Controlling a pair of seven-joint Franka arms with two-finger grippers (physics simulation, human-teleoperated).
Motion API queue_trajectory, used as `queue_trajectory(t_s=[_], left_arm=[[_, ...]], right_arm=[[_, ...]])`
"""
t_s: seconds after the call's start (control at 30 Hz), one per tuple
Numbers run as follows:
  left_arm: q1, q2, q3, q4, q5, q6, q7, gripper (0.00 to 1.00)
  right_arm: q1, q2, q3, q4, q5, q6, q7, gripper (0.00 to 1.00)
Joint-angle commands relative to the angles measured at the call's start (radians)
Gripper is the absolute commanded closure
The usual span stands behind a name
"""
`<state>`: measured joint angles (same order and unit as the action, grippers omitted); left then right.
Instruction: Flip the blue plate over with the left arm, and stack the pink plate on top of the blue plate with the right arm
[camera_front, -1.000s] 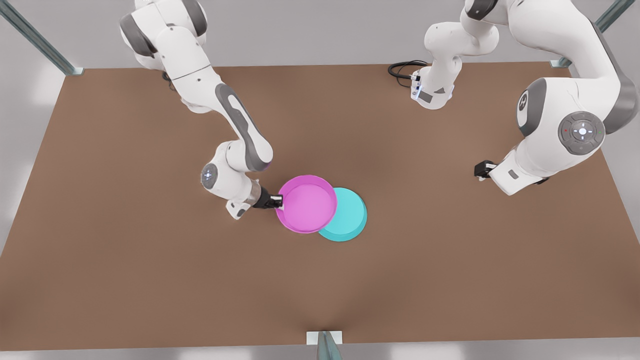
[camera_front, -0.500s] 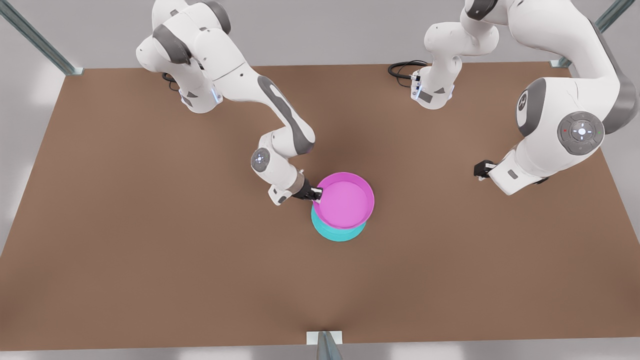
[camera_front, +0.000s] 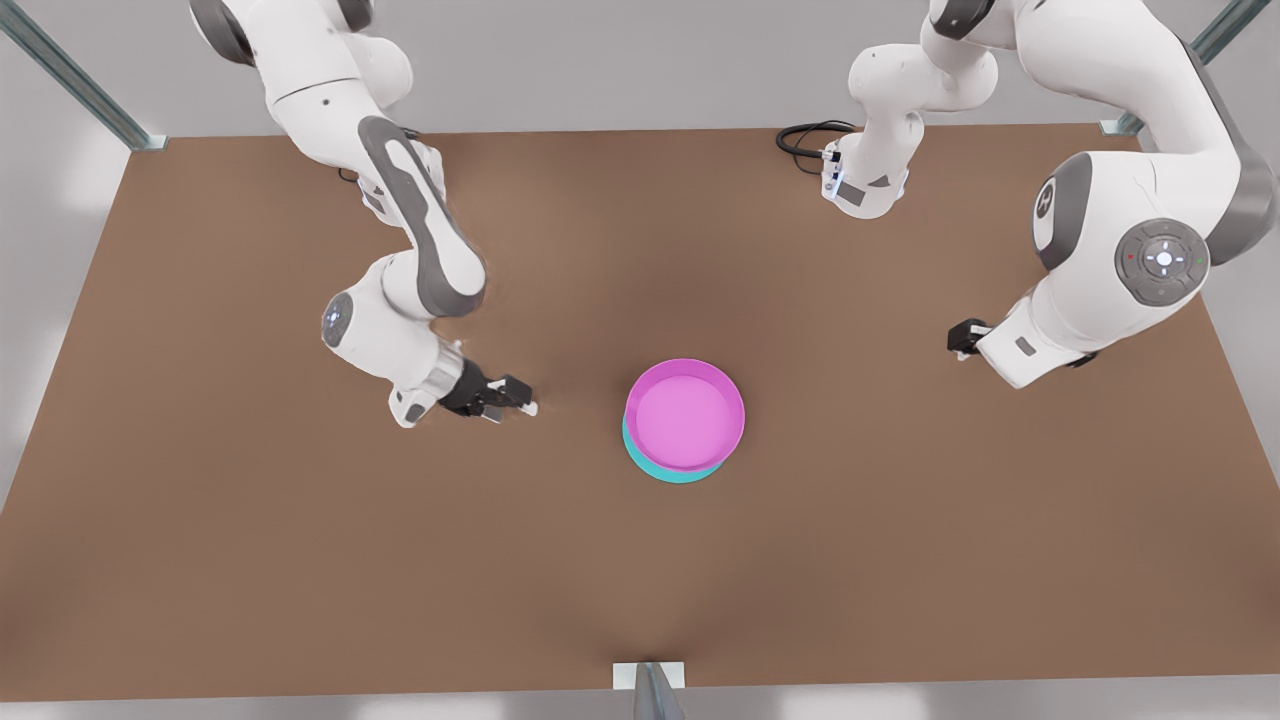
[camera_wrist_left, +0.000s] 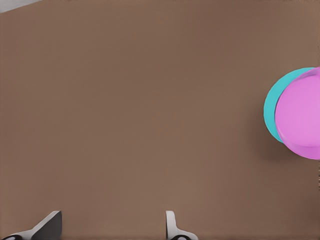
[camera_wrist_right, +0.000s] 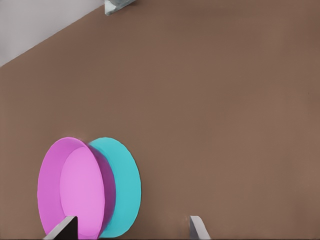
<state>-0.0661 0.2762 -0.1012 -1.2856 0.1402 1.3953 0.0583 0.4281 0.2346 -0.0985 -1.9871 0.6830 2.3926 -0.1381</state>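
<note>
A round, shallow magenta-pink plastic plate (camera_front: 685, 414) sits right side up on a round turquoise-cyan plastic plate (camera_front: 668, 472), just right of the middle of the front view. The stack is slightly offset, so a crescent of turquoise shows at the lower left edge. Both rest on the flat brown tabletop (camera_front: 300, 560).

The right gripper (camera_front: 522, 399), black with two fingers, hangs at centre-left of the front view, well apart from the plates, its fingers spread and empty.

The left gripper (camera_front: 962, 338) waits at the right side of that view; in the left wrist view its fingers (camera_wrist_left: 172, 226) stand apart.
</note>
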Motion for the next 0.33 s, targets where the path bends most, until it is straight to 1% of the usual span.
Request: queue_trajectory(t_s=[0.0, 0.03, 0.07, 0.1, 0.13, 0.17, 0.2, 0.3], left_arm=[[0.0, 0.0, 0.0, 0.0, -0.001, 0.001, 0.0, 0.0], [0.0, 0.0, 0.0, 0.002, -0.001, 0.001, 0.0, 0.0], [0.0, 0.0, -0.002, 0.003, -0.002, 0.001, 0.0, 0.0], [0.0, 0.0, -0.003, 0.005, -0.002, 0.001, 0.0, 0.0], [0.0, 0.001, -0.003, 0.005, -0.002, 0.002, 0.0, 0.0], [0.0, 0.001, -0.002, 0.005, -0.002, 0.002, 0.0, 0.0], [0.0, 0.001, -0.003, 0.005, -0.002, 0.001, 0.0, 0.0], [0.0, 0.001, -0.003, 0.005, -0.002, 0.001, -0.002, 0.0]], right_arm=[[-0.031, -0.006, 0.0, 0.013, -0.083, -0.038, 0.0, 0.0], [-0.095, -0.012, 0.0, 0.083, -0.27, -0.183, 0.0, 0.0], [-0.166, -0.05, 0.008, 0.139, -0.595, -0.325, 0.005, 0.0], [-0.245, -0.087, 0.017, 0.24, -0.732, -0.505, 0.012, 0.0], [-0.295, -0.071, 0.017, 0.387, -0.741, -0.657, 0.028, 0.0], [-0.344, -0.061, 0.016, 0.447, -0.723, -0.743, 0.021, 0.0], [-0.348, -0.063, 0.006, 0.452, -0.72, -0.774, 0.025, 0.0], [-0.364, -0.067, 0.014, 0.445, -0.72, -0.774, 0.026, 0.0]])
